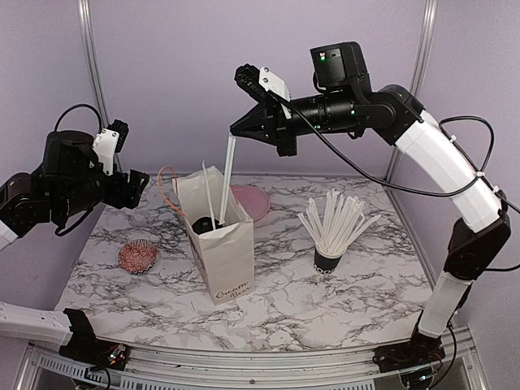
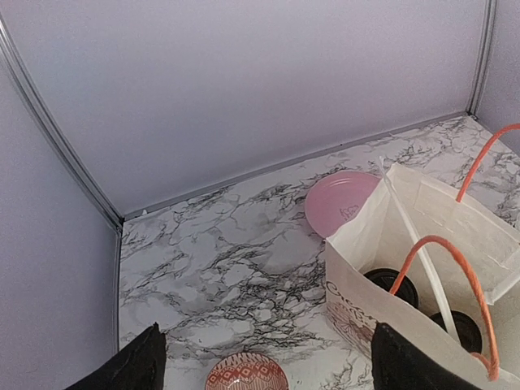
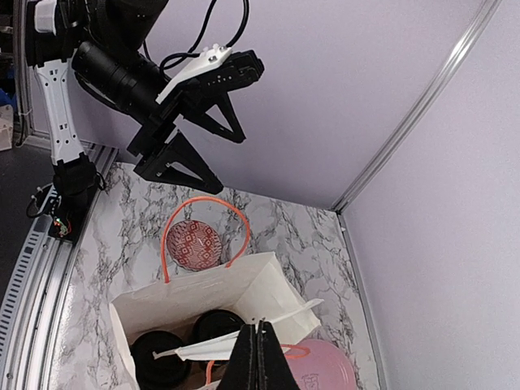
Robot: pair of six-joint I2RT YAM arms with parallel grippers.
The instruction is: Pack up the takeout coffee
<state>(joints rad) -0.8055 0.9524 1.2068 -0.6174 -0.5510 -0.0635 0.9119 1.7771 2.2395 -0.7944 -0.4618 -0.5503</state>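
Lilac walls all round, and a marble table [image 1: 366,309] down below. The white paper bag [image 1: 223,260] stands upright at centre, mouth wide, orange handles up. Both takeout cups [image 2: 392,284] sit down inside it, side by side, only their round black lids showing from above.

Over to the right claw [image 1: 236,130]: it hangs high above the bag's mouth, clenched tight, pinching the top end of a white straw [image 1: 227,175]. That straw slants down into the bag, its lower end among the lids.

The left claw [image 1: 126,158] sits off to the left of the bag, above the table, released, fingers spread wide and grasping nothing.

Behind the bag lies a pink plate [image 1: 253,201]. A red patterned bowl [image 1: 137,257] rests on the marble to the bag's left, and a black cup of straws [image 1: 329,262] stands well apart on the right.
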